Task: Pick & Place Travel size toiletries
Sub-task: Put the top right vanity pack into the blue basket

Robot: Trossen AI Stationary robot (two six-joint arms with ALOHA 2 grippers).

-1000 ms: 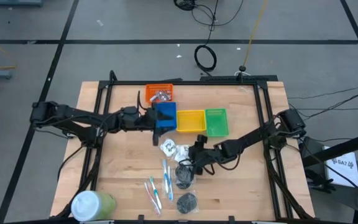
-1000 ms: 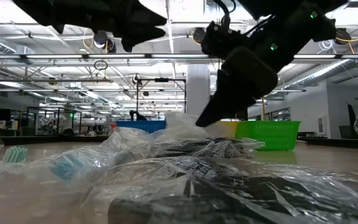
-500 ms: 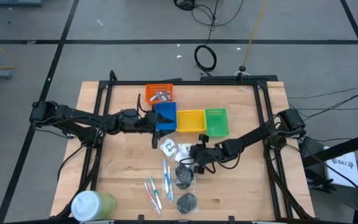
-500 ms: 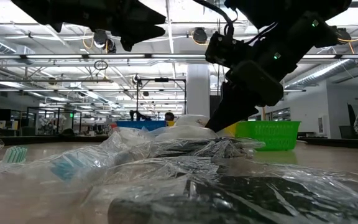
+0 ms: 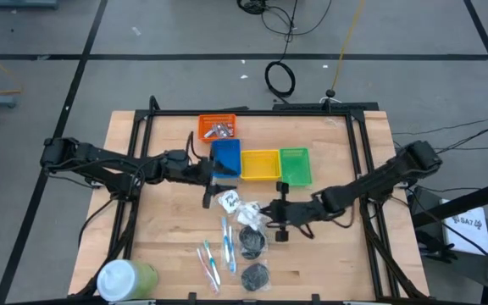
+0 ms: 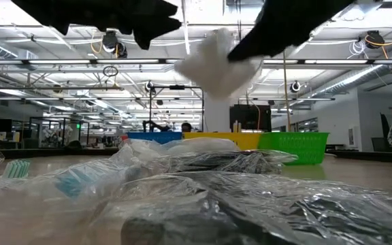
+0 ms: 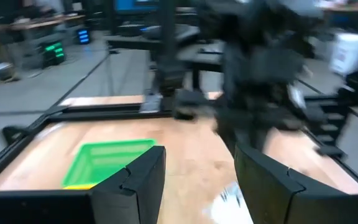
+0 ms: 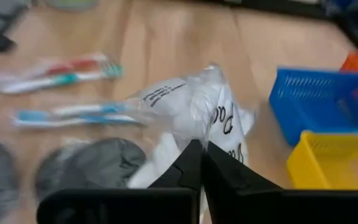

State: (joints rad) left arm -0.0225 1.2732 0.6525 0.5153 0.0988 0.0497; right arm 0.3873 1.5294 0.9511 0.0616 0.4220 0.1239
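Note:
My right gripper is shut on a white wrinkly packet in clear wrap and holds it in the air above the pile of toiletries. In the high view this gripper is at mid-table. A second white packet lies flat on the wood beside it. Toothbrushes and dark grey discs in clear bags lie on the table nearer the front edge. My left gripper hovers open over the blue tray's near edge, with nothing between its fingers. My right gripper pinches the packet's near part between its two fingertips. The fingers slant down from the table's right side. The packet sticks out ahead of the fingers and is lifted clear of the table, with its clear wrap crumpled around it.
Blue, yellow and green trays stand in a row at the table's far middle, with an orange one behind the blue. A large green cylinder with a white cap stands at the near left corner. A black frame edges the table.
My right gripper has shut on the white packet and risen, lifting it clear of the other bagged toiletries. It has also drawn a little toward the table's right edge. The other packets, brushes and discs stay where they lay.

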